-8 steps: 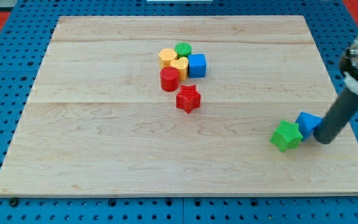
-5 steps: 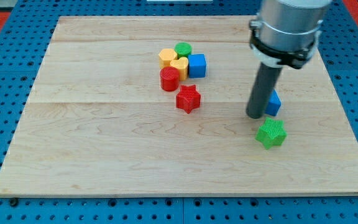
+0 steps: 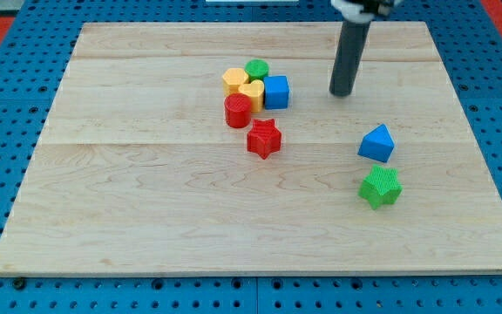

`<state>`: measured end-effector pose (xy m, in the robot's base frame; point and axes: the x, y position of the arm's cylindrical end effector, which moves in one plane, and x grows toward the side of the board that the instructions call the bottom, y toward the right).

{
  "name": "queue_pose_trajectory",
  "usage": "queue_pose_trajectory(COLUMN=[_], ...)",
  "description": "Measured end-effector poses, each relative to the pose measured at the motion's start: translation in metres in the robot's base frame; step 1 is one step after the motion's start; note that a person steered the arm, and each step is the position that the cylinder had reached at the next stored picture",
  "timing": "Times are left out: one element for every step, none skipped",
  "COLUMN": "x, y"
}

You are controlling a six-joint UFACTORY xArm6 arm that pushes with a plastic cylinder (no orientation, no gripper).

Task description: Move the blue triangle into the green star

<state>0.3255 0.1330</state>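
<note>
The blue triangle lies on the wooden board at the view's right. The green star lies just below it, with a small gap between them. My tip is above and to the left of the blue triangle, well apart from it. It stands to the right of the blue cube and touches no block.
A cluster sits at the board's upper middle: a yellow block, a green cylinder, a yellow heart, the blue cube and a red cylinder. A red star lies just below it. The board's right edge is well away from the triangle.
My tip moved from the far right beside the triangle to the triangle's left, then up toward the view's top. The triangle and star shifted left, the triangle ending above the star.
</note>
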Motion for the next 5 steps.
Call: queue_pose_trajectory(x=[0.027,0.073,0.127,0.134,0.127], y=[0.05,0.045,0.043,0.043,0.043])
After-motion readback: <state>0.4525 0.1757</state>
